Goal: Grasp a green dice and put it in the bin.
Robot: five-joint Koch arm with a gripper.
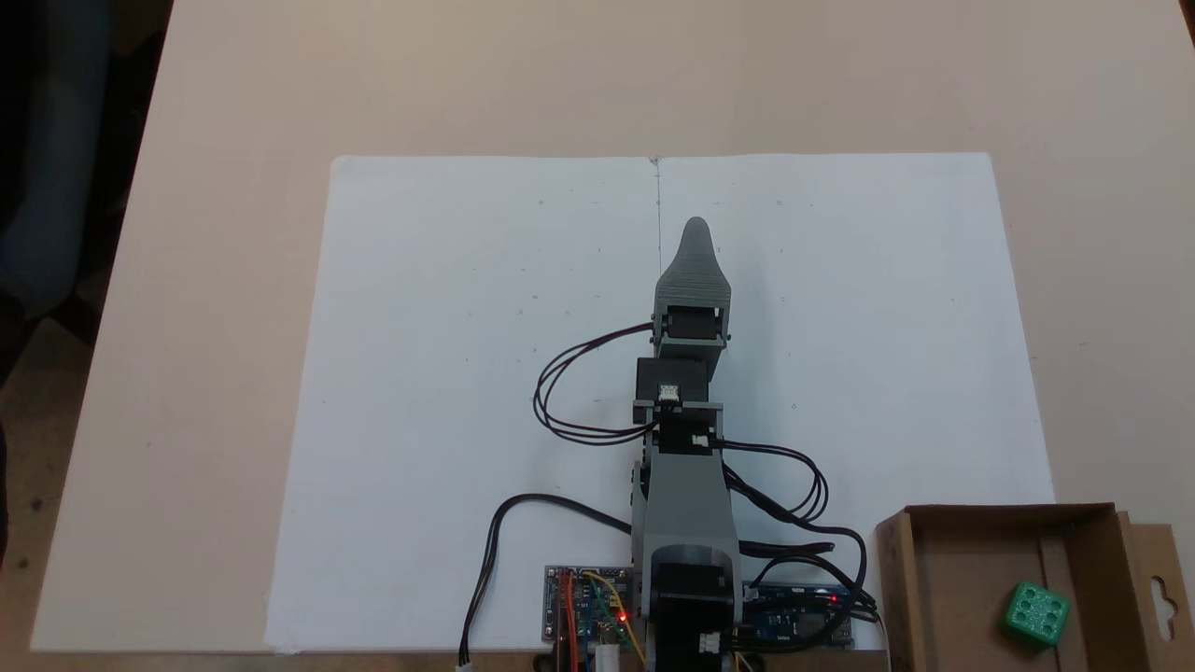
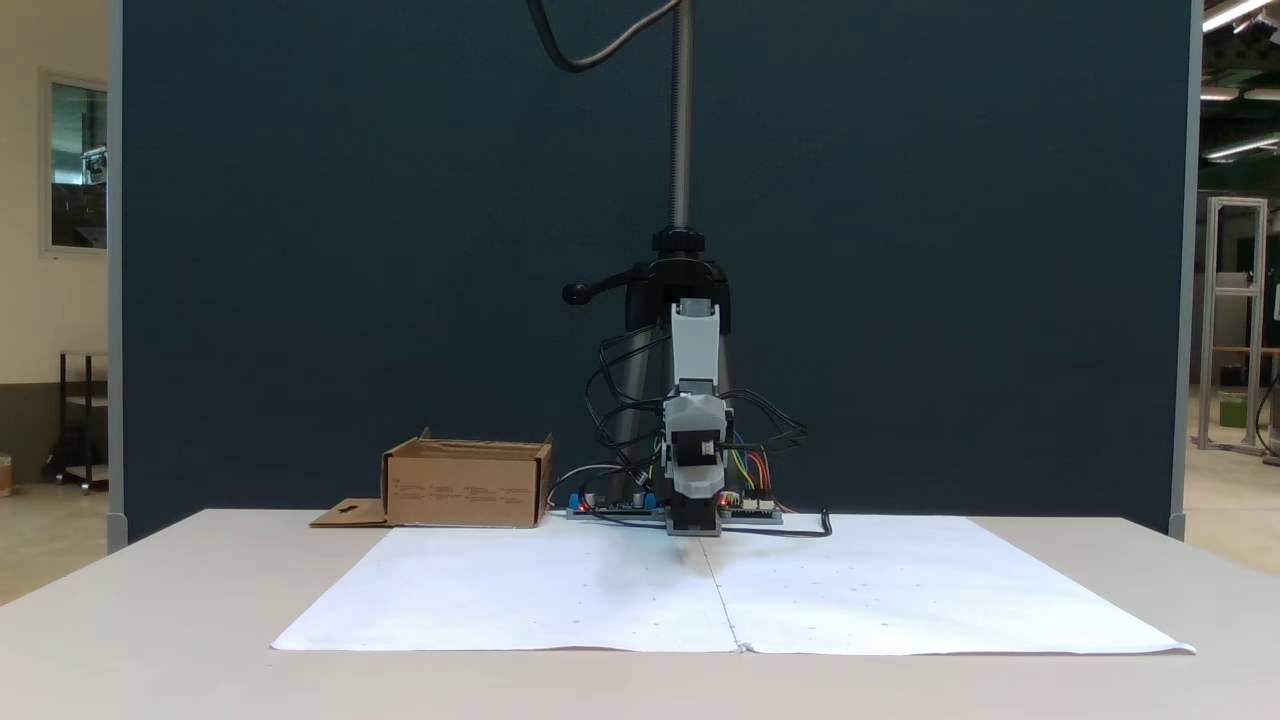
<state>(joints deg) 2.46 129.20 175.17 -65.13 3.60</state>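
Looking down, green dice (image 1: 1035, 613) sits in the bin (image 1: 971, 569) at right; front view hides it behind cardboard. Can't tell my claw's (image 1: 695, 229) state.

One fixed view is looking straight down on the arm (image 1: 686, 448) from high above, base at the bottom edge. The other is sitting low at the table's far end, facing the arm (image 2: 694, 440) head-on from a distance. Both are sharing arm, white paper (image 1: 448, 392) (image 2: 560, 590) and bin (image 1: 990, 551) (image 2: 465, 487).
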